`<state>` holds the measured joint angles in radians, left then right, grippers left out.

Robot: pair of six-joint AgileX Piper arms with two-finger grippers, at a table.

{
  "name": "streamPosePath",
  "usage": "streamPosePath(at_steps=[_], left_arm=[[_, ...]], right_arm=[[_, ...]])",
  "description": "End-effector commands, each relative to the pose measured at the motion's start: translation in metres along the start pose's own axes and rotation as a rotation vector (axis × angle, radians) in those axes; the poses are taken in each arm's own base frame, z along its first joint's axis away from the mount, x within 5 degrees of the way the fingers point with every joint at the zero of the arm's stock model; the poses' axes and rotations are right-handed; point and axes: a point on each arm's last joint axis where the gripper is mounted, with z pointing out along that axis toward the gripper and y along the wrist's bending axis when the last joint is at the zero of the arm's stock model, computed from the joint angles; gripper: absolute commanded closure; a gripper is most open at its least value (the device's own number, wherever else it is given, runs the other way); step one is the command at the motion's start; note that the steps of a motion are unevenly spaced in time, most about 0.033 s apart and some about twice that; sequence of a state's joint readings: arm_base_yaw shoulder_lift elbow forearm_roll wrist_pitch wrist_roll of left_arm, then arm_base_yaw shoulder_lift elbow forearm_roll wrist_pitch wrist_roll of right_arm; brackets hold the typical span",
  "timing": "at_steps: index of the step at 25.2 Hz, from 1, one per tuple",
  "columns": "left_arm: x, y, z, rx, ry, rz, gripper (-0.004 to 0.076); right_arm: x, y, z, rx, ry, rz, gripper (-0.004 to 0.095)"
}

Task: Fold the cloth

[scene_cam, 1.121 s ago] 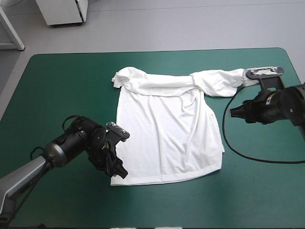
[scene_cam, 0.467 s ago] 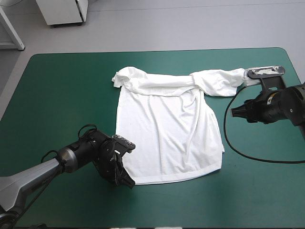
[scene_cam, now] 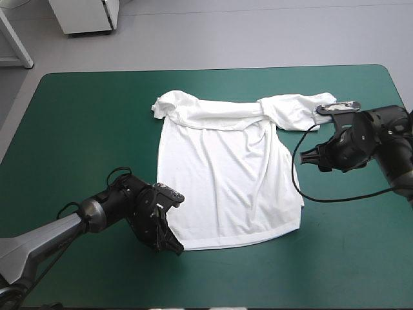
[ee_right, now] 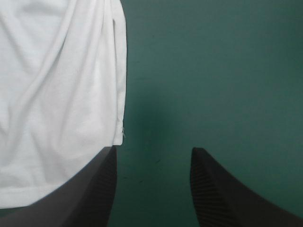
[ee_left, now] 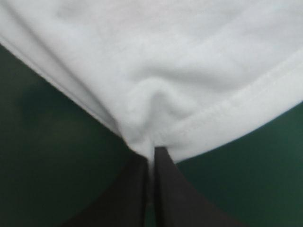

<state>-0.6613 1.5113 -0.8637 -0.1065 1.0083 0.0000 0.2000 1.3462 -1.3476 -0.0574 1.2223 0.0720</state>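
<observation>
While the left gripper (scene_cam: 173,247) up front has its fingers (ee_left: 137,189) all but closed, pinching the near hem corner of the T-shirt (scene_cam: 226,181), which lies spread flat mid-worktop (scene_cam: 90,123), the right gripper (ee_right: 152,152) farther back sits with fingers wide apart, holding nothing, just beside the sleeve (scene_cam: 293,108)

My left arm (scene_cam: 45,236) reaches in over the near left corner of the table (scene_cam: 77,116). Its wrist is bent downward, so my left gripper (scene_cam: 169,244) points low toward the near edge. Its black fingers (ee_left: 163,189) are pressed together to a thin slit, pinching a hem corner of the T-shirt (ee_left: 156,71). My right arm (scene_cam: 393,139) comes in over the right edge. My right gripper (scene_cam: 310,155) points toward the left edge, its fingers (ee_right: 94,189) spread well apart, well above the tabletop.
</observation>
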Motion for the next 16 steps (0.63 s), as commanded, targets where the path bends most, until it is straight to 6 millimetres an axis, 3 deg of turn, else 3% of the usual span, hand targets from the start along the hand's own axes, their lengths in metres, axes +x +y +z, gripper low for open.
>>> streamPosePath(at_steps=[1, 12, 16], left_arm=[[-0.009, 0.0, 0.009, 0.002, -0.066, -0.004, 0.0733], [-0.009, 0.0, 0.009, 0.002, -0.069, -0.004, 0.0733], [-0.011, 0.0, 0.009, 0.001, -0.081, -0.003, 0.0733]], right_arm=[[-0.009, 0.004, 0.013, -0.027, -0.033, 0.012, 0.0435], [0.002, 0.019, 0.099, -0.137, 0.179, 0.052, 0.0437], [0.012, 0.024, 0.118, -0.177, 0.212, 0.064, 0.0437]])
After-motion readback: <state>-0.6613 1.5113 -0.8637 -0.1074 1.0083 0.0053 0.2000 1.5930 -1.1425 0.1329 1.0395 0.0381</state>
